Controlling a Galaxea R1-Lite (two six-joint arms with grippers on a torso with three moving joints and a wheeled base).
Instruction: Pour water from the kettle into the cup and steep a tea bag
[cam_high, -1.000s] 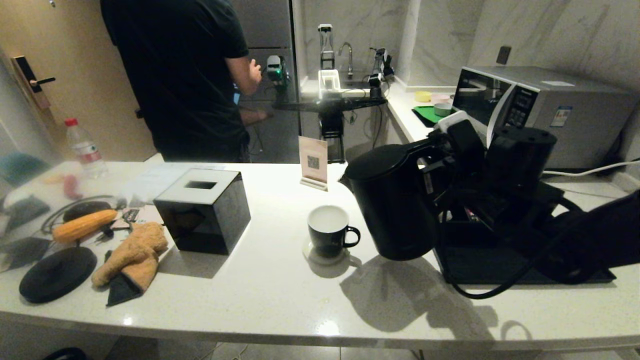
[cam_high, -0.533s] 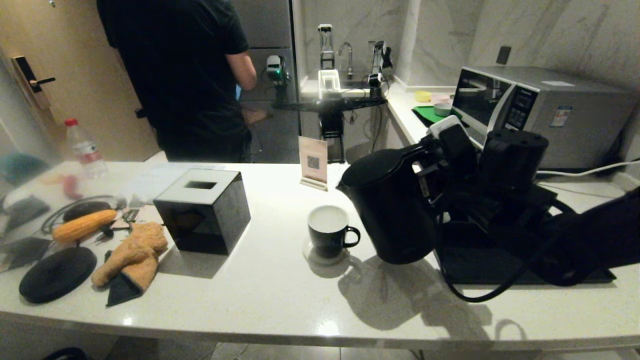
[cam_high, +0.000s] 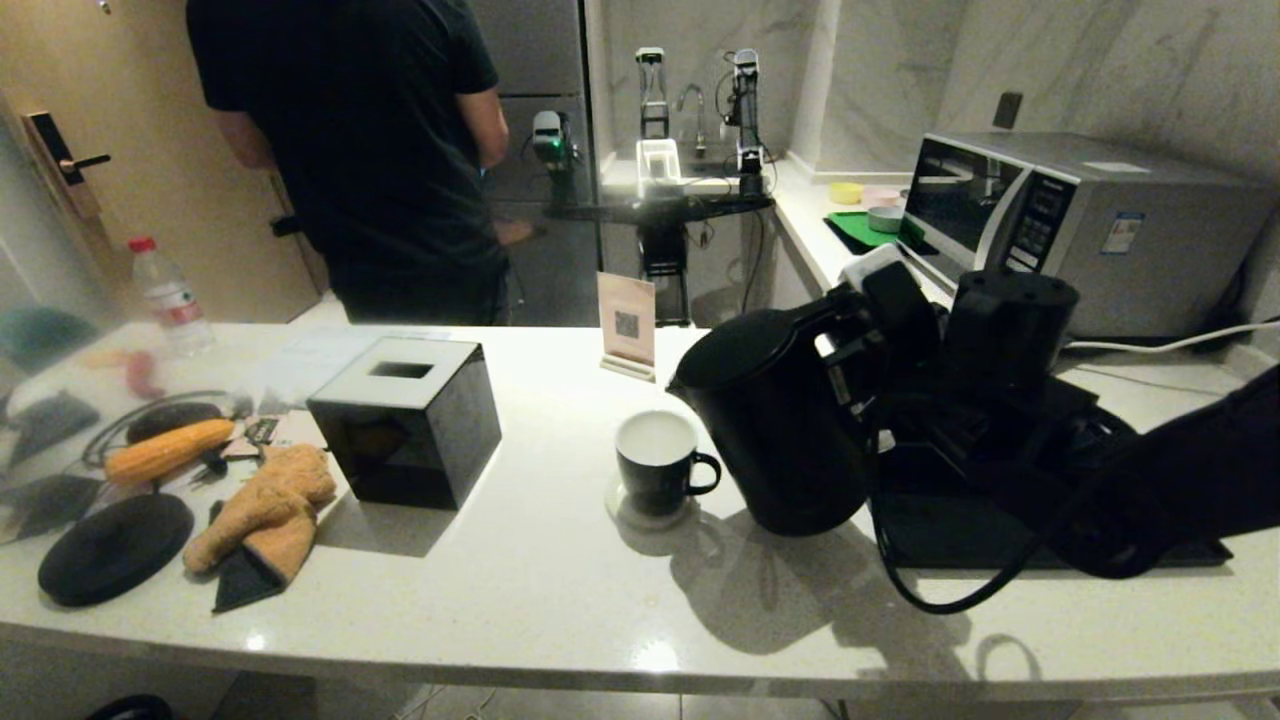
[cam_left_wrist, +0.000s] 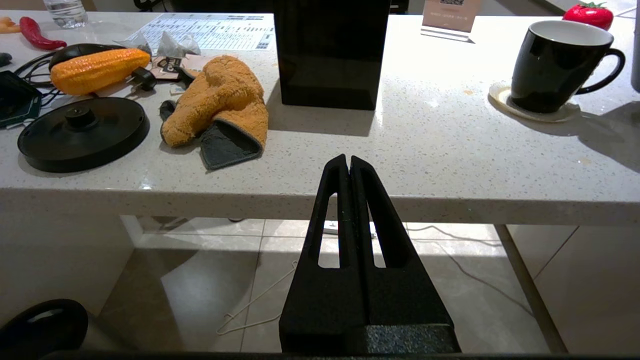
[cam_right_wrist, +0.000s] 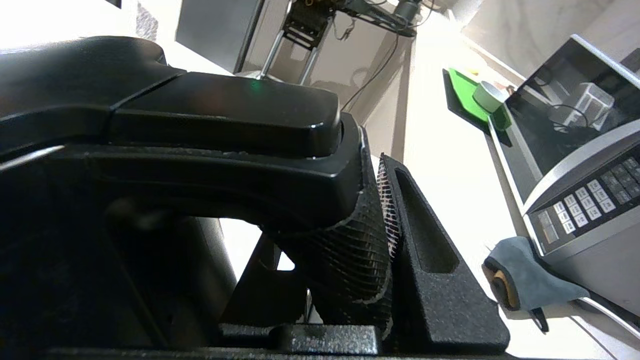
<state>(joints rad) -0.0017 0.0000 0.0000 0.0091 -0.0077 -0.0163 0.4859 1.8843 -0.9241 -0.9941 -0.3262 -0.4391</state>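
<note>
The black kettle (cam_high: 780, 430) hangs just above the counter, right of the cup, leaning with its spout toward it. My right gripper (cam_high: 862, 335) is shut on the kettle's loop handle; in the right wrist view the ribbed handle (cam_right_wrist: 345, 240) sits clamped between the fingers (cam_right_wrist: 425, 240). The black cup (cam_high: 655, 465) stands on a pale coaster, its white inside showing; no stream of water shows. My left gripper (cam_left_wrist: 348, 161) is shut on nothing, parked below the counter's front edge, with the cup (cam_left_wrist: 550, 70) far off to its right. I cannot pick out the tea bag.
A black tissue box (cam_high: 405, 420) stands left of the cup. Further left lie an orange mitt (cam_high: 265, 505), a corn cob (cam_high: 165, 450) and the kettle's round base (cam_high: 112, 548). A card stand (cam_high: 626, 325), a microwave (cam_high: 1080, 215) and a black tray (cam_high: 1000, 525) sit behind and right. A person (cam_high: 370, 150) stands beyond the counter.
The right arm has carried the kettle slightly left toward the cup and tipped its spout further down. The person behind the counter has shifted left.
</note>
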